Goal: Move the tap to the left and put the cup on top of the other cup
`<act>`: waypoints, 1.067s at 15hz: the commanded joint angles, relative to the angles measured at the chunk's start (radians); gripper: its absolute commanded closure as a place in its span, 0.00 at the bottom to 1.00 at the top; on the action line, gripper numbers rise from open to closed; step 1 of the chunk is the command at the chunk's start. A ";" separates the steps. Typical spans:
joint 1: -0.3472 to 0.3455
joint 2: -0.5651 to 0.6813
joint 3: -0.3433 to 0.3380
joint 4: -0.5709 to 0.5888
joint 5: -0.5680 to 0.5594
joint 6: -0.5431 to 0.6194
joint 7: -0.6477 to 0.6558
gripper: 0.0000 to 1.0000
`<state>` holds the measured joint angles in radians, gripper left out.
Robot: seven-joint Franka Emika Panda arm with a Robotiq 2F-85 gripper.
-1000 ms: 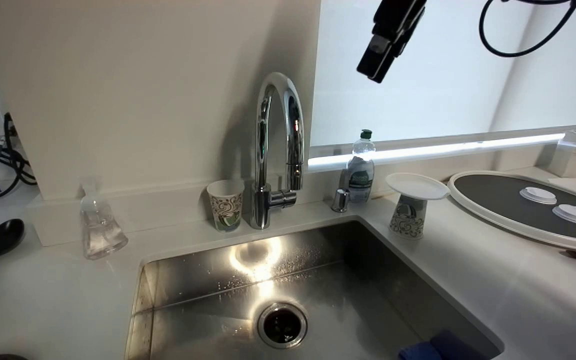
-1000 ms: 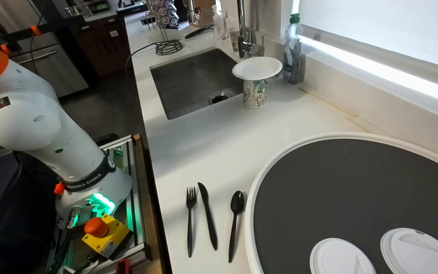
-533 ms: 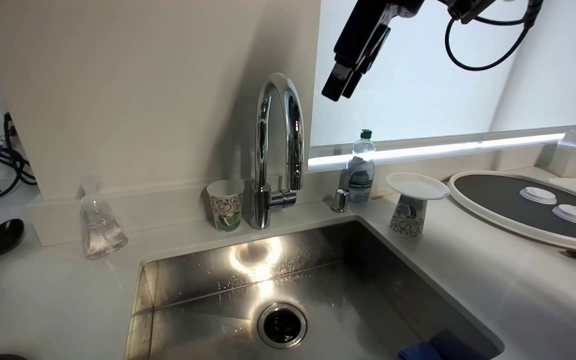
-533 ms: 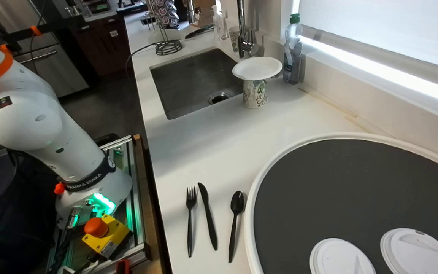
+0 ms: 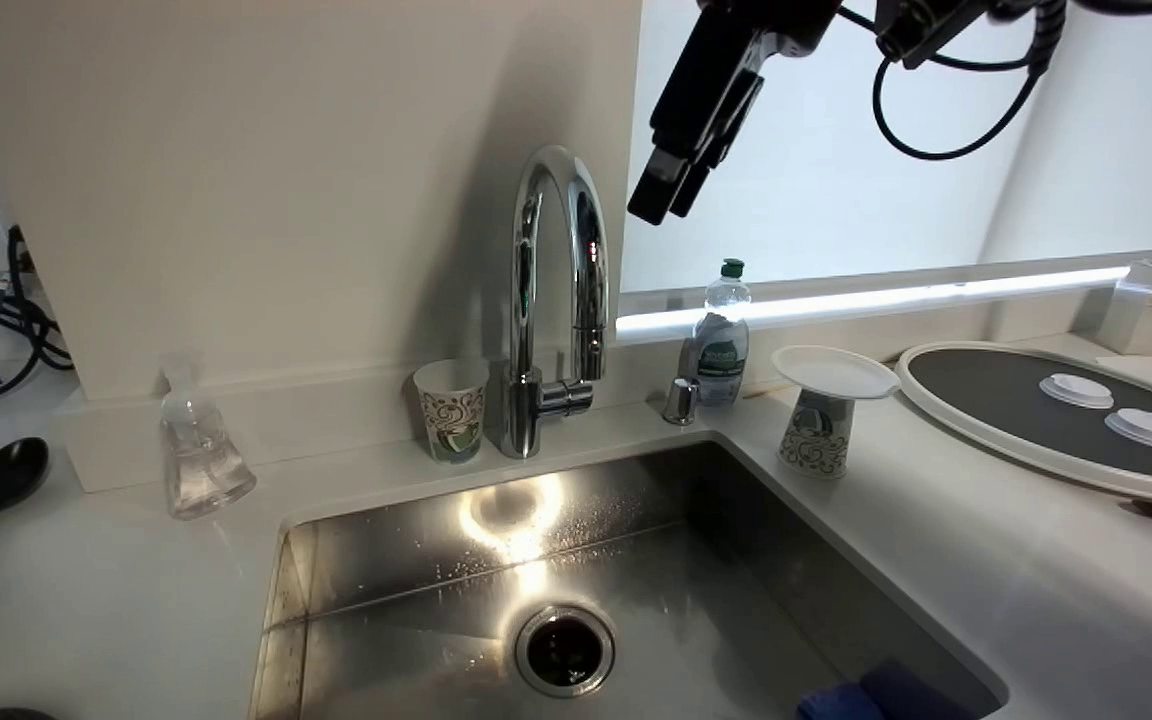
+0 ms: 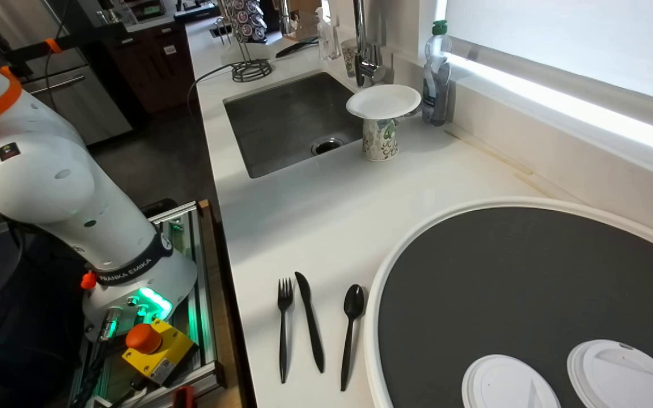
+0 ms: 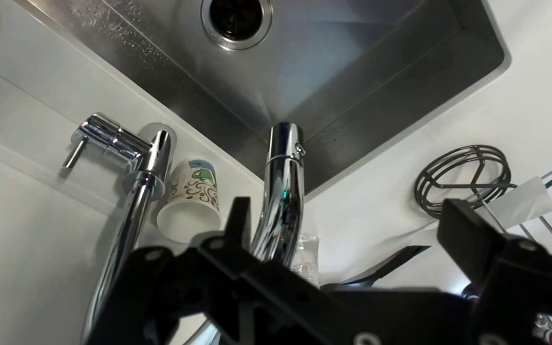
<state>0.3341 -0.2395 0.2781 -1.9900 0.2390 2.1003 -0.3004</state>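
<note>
The tall chrome gooseneck tap [image 5: 524,290] stands with its arched spout bent downward and a small lever off one side of its base; the rectangular stainless-steel sink [image 5: 706,610] lies in front of it.

The white paper cup [image 5: 453,412], printed with brown swirls and a green motif, stands upright just beside the tap's base on the side away from the lever. The other cup [image 5: 816,432], also paper with a like print, stands upside down, well apart from the tap on its lever side, and a white round plate [image 5: 834,372] rests on top of it.

In an exterior view the black fingers [image 5: 656,188] are high beside the tap's arch, on its lever side, with a gap showing. In the wrist view they are released, spread wide, and the tap's spout shows between them; the depth between cannot be told.

Nearer the tap on that lever side are a short chrome cylinder [image 5: 681,400] and a green-capped clear plastic bottle [image 5: 721,345]. Farther from the tap than the plate, a round dark-grey board [image 6: 519,277] with a white rim lies on the white tabletop [image 6: 298,226], bearing two white plastic lids [image 6: 508,382]. Past the paper cup, away from the lever, stand a narrow-necked clear bottle [image 5: 198,460] and, farther off, a black wire stand [image 7: 474,185].
</note>
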 commanded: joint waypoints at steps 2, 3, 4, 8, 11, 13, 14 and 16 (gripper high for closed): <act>0.003 0.005 0.008 0.000 -0.016 0.020 0.034 0.00; 0.001 0.007 0.015 -0.002 -0.029 0.027 0.053 0.00; 0.002 0.007 0.018 -0.004 -0.029 0.040 0.068 0.00; 0.007 0.016 0.041 -0.006 -0.062 0.100 0.117 0.00; 0.009 0.025 0.063 -0.013 -0.089 0.135 0.151 0.00; 0.010 0.030 0.077 -0.023 -0.114 0.162 0.183 0.00; 0.011 0.034 0.083 -0.028 -0.120 0.172 0.196 0.00; 0.013 0.040 0.093 -0.044 -0.135 0.197 0.224 0.00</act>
<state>0.3392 -0.2058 0.3568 -2.0005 0.1376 2.2482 -0.1332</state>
